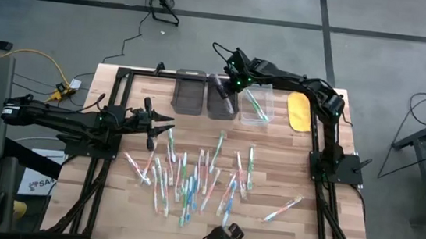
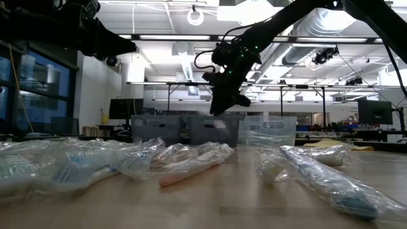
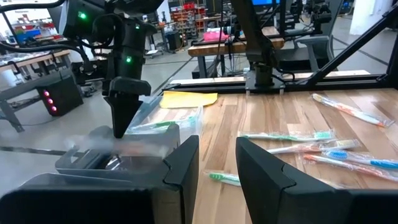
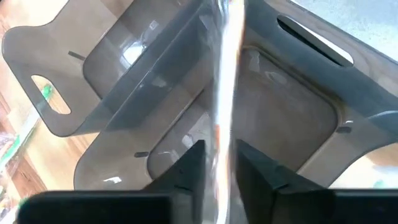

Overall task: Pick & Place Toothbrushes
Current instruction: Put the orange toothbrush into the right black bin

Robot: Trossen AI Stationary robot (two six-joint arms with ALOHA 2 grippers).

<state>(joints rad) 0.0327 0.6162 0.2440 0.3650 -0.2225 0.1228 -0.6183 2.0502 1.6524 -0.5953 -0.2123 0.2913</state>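
Wooden slats of the table fill the middle of the high view, with three bins along its upper edge: two smoky ones and a clear bin at the right holding one or two green-handled brushes lying slanted. Most toothbrushes lie scattered at lower centre, long axes mostly running up and down the frame, a few tilted; one lies apart at lower right.

Over the middle bin hangs the right gripper, its fingers a little apart, with one wrapped toothbrush standing lengthwise between them. Whether they actually grip it cannot be told, and blur hides its colour.

At centre left, the left gripper hovers over the table, jaws slightly spread and empty. A yellow flat object lies right of the clear bin.
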